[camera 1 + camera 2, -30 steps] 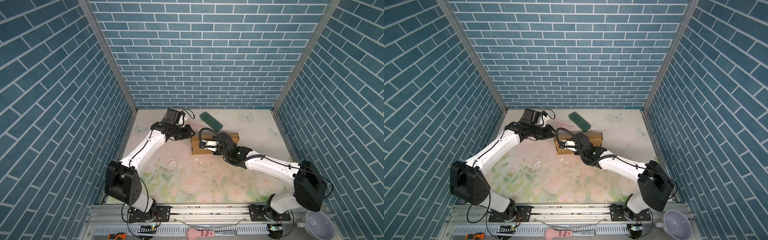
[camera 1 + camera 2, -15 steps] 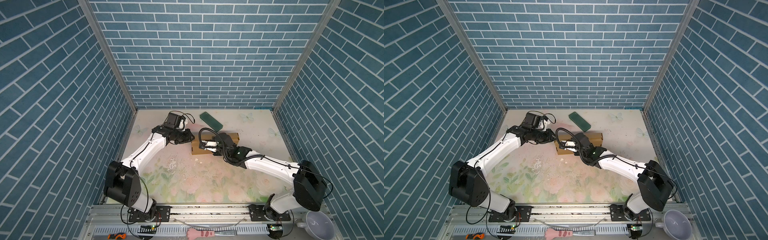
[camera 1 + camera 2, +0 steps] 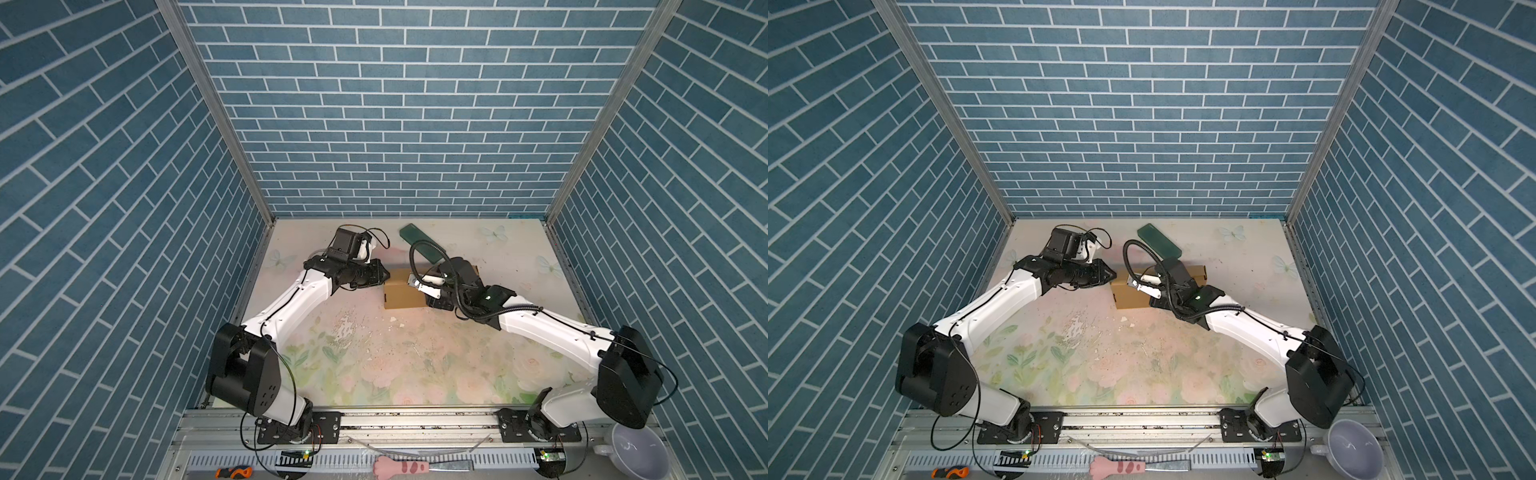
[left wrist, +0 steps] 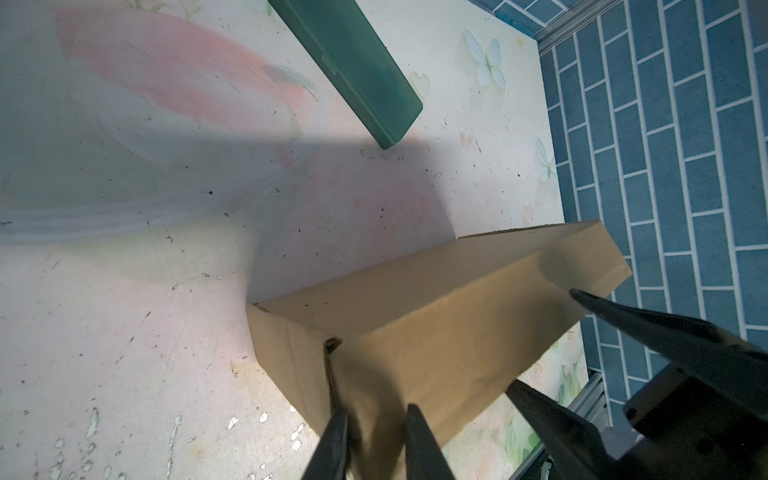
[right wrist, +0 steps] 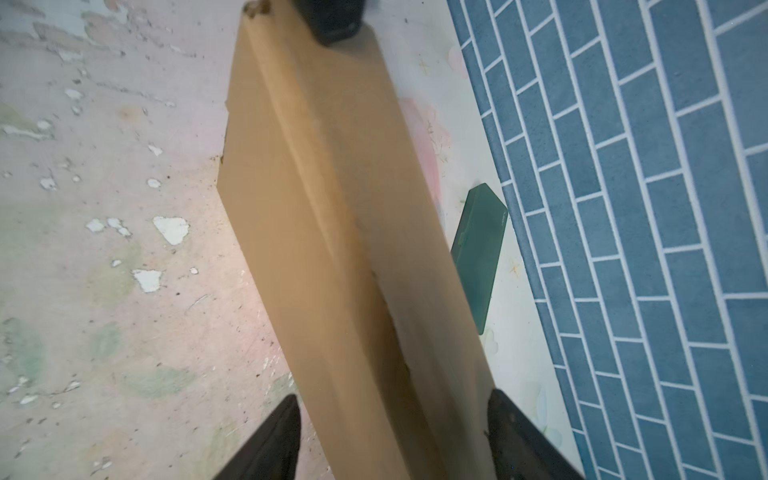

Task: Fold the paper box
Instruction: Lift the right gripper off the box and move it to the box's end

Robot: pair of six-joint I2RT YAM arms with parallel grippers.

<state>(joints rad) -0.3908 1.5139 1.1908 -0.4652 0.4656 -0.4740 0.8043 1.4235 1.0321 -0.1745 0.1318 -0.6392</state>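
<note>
— Where's your paper box [image 3: 405, 293] in both top views?
— Folded shallow brown cardboard, back of the floral table [image 3: 374, 374], right arm [image 3: 490, 297] covering one end; dark green flat rectangular block [image 3: 422, 245] just behind
— Left wrist?
— Your left claw [image 4: 374, 411] pinches the box's end corner
— Right wrist?
— Your right claw [image 5: 392, 401] is spread, straddling the box, block beyond

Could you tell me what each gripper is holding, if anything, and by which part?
The left gripper pinches the paper box by the edge at its left end. The right gripper straddles the other end, jaws open, gripping nothing.
</note>
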